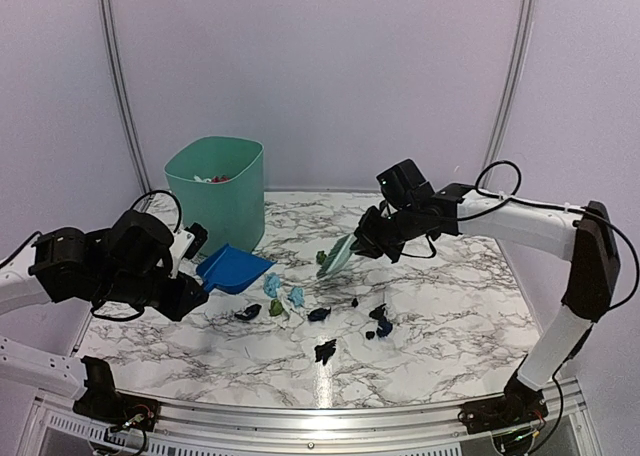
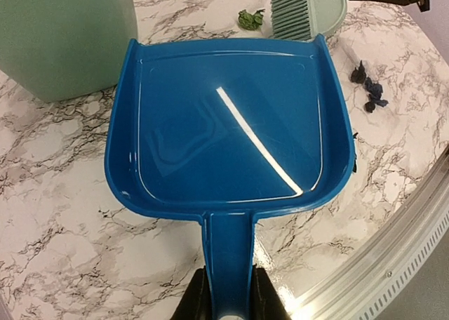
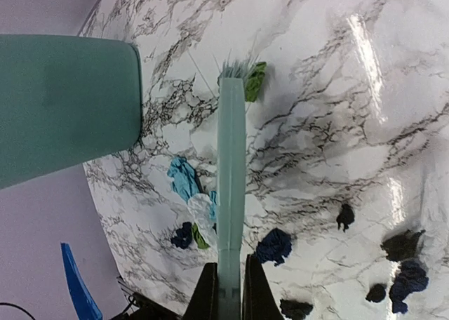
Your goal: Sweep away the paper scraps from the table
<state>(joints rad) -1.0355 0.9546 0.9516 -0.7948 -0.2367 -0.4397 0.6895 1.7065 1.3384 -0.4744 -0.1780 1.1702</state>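
The white marble-patterned table [image 1: 450,356] carries a mint-green plastic bin [image 1: 215,191] at its ten o'clock. At the bin's six o'clock, the left gripper [image 2: 226,300] is clamped on the blue plastic dustpan [image 1: 235,269]. The right gripper [image 3: 230,292] is clamped on the pale green hand brush [image 1: 337,259], and the crumpled dark, green and light blue paper scraps [image 1: 320,314] lie on the table from the brush's five to eight o'clock.

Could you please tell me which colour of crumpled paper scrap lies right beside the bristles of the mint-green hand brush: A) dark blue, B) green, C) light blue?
B: a green crumpled paper wad lies right at the bristles of the mint-green hand brush held in the right gripper.
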